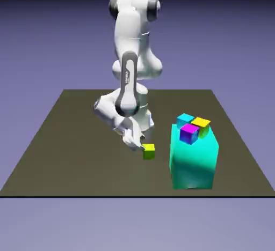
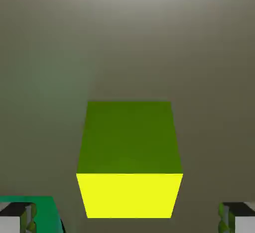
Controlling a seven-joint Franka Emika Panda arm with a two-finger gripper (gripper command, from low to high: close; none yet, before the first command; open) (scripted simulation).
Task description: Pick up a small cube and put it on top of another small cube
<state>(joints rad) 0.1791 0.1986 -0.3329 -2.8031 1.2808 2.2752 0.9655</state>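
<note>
So the small cube [image 1: 149, 150] sits on the tabletop [image 1: 64, 142] just below the middle of the exterior frame, and the hand [image 1: 135, 141] is low right beside it at its upper left. In the hand view the cube [image 2: 129, 170] lies between the fingertips [image 2: 17, 216], which stand wide apart, released, not touching it. To the right there's a big cyan block [image 1: 193, 161] with three small cubes [image 1: 192, 127] on top, standing clear of the hand
</note>
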